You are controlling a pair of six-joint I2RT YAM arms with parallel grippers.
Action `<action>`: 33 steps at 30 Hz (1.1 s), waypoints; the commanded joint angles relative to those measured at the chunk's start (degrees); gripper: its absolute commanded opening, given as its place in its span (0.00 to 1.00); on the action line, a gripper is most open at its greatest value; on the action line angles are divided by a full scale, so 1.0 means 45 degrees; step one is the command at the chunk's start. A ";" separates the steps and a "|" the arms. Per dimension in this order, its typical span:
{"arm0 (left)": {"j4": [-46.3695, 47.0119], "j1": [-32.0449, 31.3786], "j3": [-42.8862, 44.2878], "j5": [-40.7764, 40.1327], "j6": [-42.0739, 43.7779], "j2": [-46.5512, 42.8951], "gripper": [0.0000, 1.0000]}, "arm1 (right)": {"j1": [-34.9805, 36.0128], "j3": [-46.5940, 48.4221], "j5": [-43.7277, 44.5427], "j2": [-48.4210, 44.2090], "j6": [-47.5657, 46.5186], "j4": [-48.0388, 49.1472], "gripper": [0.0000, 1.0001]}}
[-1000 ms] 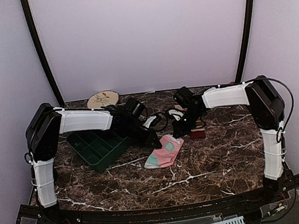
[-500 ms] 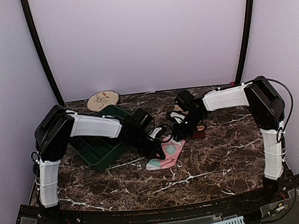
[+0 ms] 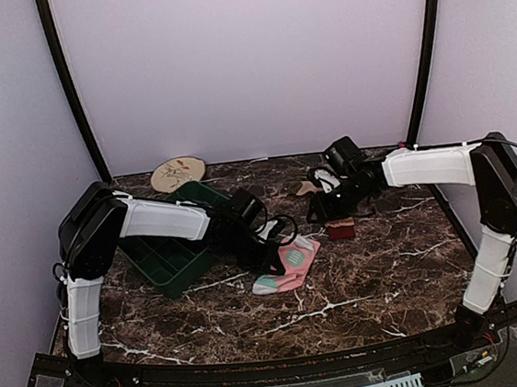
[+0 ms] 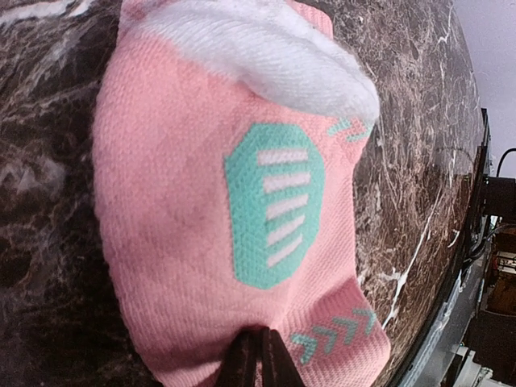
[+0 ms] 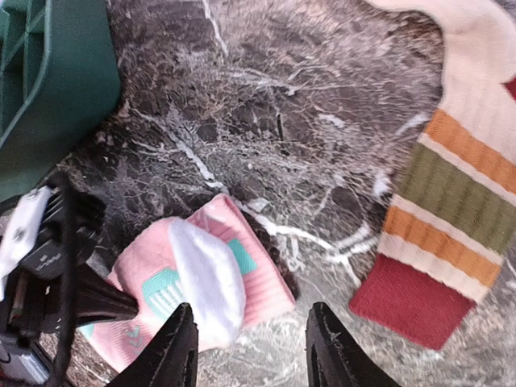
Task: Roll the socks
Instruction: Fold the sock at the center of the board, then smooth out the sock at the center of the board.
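Nearest to my bases lies the pink sock (image 4: 161,201), flat on the desk (image 3: 361,284) about midway between my two arms. My left end effector (image 4: 255,356) is down at its edge. The two fingers are pressed together with no gap showing, and they appear to have a pinch of pink fabric between them. At the opposite end the sock is turned over on itself, showing a white inner lining (image 4: 266,48) above the mint emblem. I judge the roll of this sock as begun, not finished: one fold is in, and the body is flat.

Just beyond, my right end effector (image 5: 251,310) hangs above the desk with its fingers spread apart and nothing between them, looking down on the folded end. Past it the striped sock (image 5: 451,193) lies stretched out, dark red cuff toward me, separated from the pink one by bare marble and not rolled at all. To the left stands the green tray (image 5: 48,81). A round plate (image 3: 178,171) sits at the far edge.

The next move, as I read it, calls for the left pinch to carry its edge over toward the white fold. The free right fingers would come down to steady that fold, or the loose knit will spring back open.
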 commanded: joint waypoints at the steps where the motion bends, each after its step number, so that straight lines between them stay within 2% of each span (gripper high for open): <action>1: -0.1058 -0.0108 -0.0621 -0.1004 -0.0460 0.0229 0.08 | -0.0018 -0.1393 0.0546 -0.1666 0.1073 0.0900 0.46; 5: -0.1194 -0.0112 -0.0605 -0.1024 -0.0451 0.0313 0.09 | 0.0488 -0.3532 -0.0647 -0.3328 0.2083 0.2272 0.45; 8: -0.1322 -0.0117 -0.0604 -0.0988 -0.0418 0.0354 0.09 | 0.1420 -0.4836 -0.1332 -0.4457 0.2861 0.3700 0.45; 13: -0.1565 -0.0117 -0.0503 -0.0779 -0.0274 0.0415 0.09 | 0.2903 -0.6748 -0.2058 -0.5311 0.3678 0.6143 0.46; 18: -0.1855 -0.0117 -0.0376 -0.0575 0.0011 0.0434 0.08 | 0.4047 -0.6766 -0.1816 -0.4555 0.3416 0.6761 0.49; 21: -0.2117 -0.0114 -0.0199 -0.0516 0.0219 0.0497 0.08 | 0.4307 -0.6763 -0.1442 -0.4000 0.3231 0.6966 0.58; 33: -0.2599 -0.0106 0.0151 -0.0285 0.0418 0.0623 0.08 | 0.4317 -0.5905 -0.1395 -0.2223 0.1722 0.6524 0.59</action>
